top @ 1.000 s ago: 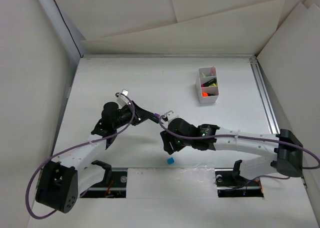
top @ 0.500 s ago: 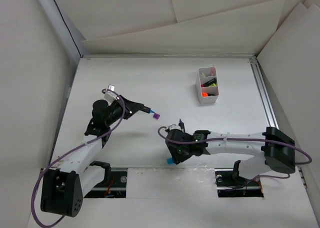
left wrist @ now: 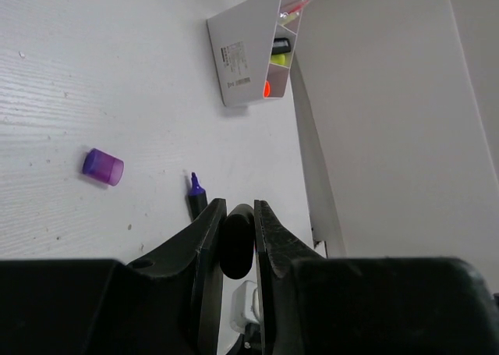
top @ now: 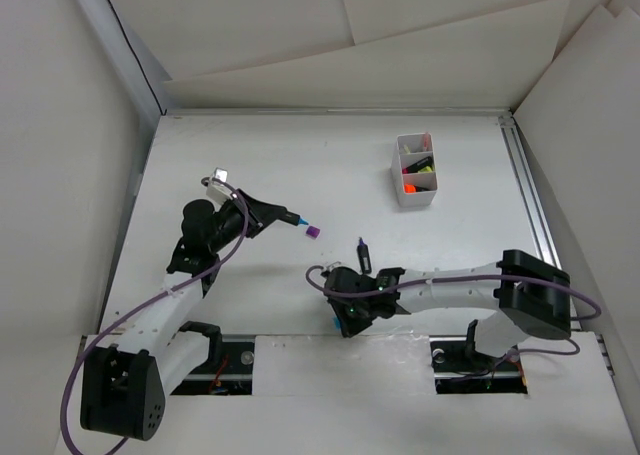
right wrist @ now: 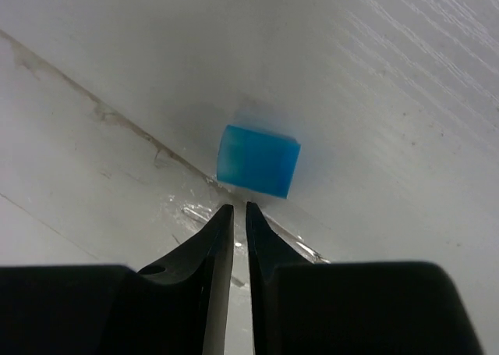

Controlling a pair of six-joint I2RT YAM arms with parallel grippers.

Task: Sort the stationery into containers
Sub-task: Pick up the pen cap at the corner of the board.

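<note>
The white table [top: 330, 165] carries a white divided box [top: 416, 170], purple cap [top: 313, 232], blue cap [right wrist: 258, 161] and uncapped marker [top: 363, 253].
</note>
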